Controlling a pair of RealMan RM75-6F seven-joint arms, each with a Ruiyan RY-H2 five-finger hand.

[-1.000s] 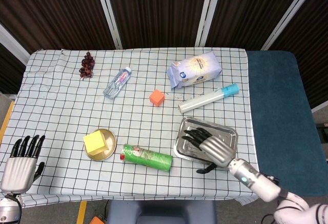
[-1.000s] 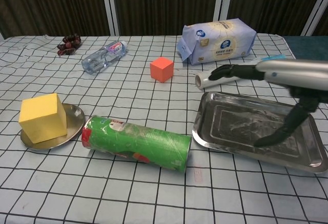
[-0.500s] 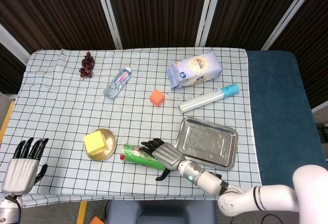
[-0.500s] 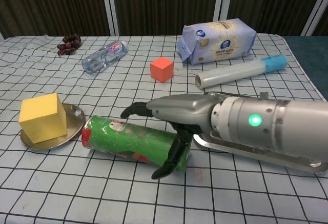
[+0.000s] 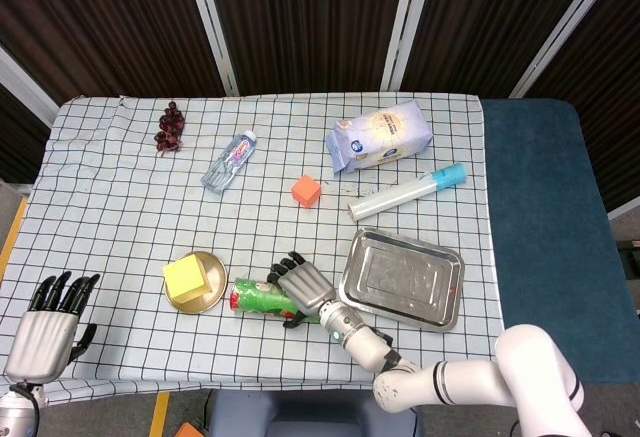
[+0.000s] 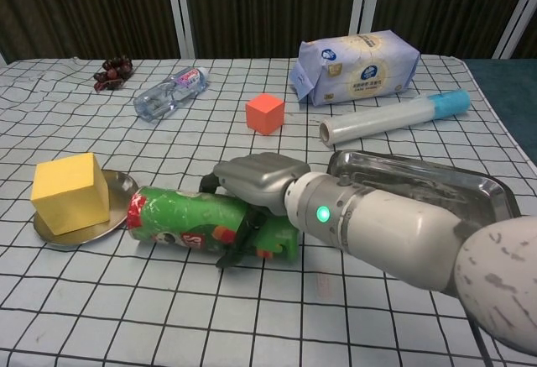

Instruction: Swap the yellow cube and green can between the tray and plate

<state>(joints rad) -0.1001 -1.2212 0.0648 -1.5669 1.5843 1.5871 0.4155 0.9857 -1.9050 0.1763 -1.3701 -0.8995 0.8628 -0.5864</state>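
Green can (image 6: 189, 221) now under right hand (image 6: 256, 184), no longer untouched.

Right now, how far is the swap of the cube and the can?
Done: nothing is swapped. The yellow cube sits on the plate and the tray is empty. In hand: the right hand wraps the green can, which lies on the table. Left: move the can to the plate, the cube to the tray.

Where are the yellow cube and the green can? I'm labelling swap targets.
yellow cube (image 6: 70, 191), chest view, front face.
green can (image 6: 172, 217), chest view, side near its red end.
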